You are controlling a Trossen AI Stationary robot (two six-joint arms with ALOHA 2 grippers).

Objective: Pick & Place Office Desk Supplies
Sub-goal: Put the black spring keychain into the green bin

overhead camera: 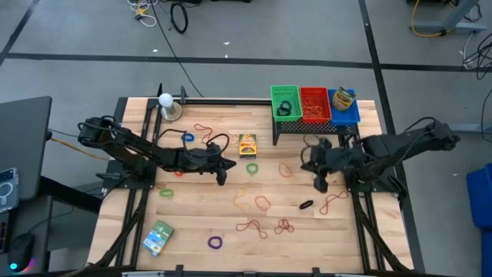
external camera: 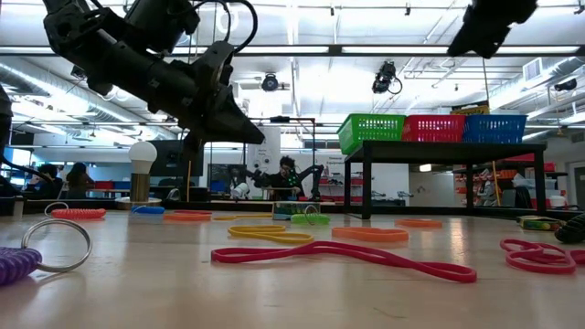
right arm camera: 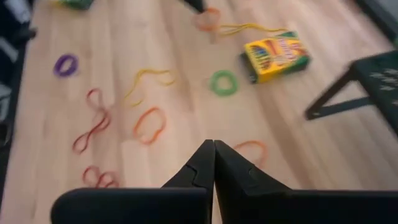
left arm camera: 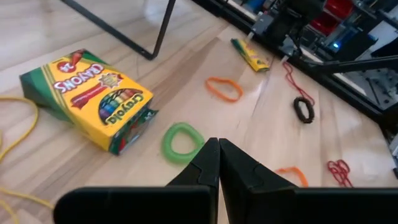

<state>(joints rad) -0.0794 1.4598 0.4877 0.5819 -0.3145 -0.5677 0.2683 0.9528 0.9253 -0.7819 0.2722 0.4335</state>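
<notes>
Both grippers hover shut above the table and hold nothing. My left gripper (overhead camera: 224, 168) (left arm camera: 219, 147) is left of the green ring (overhead camera: 252, 167) (left arm camera: 182, 142) and near the yellow crayon box (overhead camera: 247, 145) (left arm camera: 87, 96), which lies flat. My right gripper (overhead camera: 317, 175) (right arm camera: 214, 149) hangs right of an orange band (overhead camera: 286, 170). Rubber bands and rings lie scattered flat: red loops (overhead camera: 252, 227), a purple ring (overhead camera: 215, 242), a black ring (overhead camera: 306, 205). A green-blue packet (overhead camera: 158, 237) lies at the near left.
A black stand at the far right carries a green basket (overhead camera: 285, 102), a red basket (overhead camera: 314, 104) and a blue basket (overhead camera: 344, 108) with a yellowish thing inside. A white ball on a round base (overhead camera: 166, 101) stands at the far left. People show in the room behind.
</notes>
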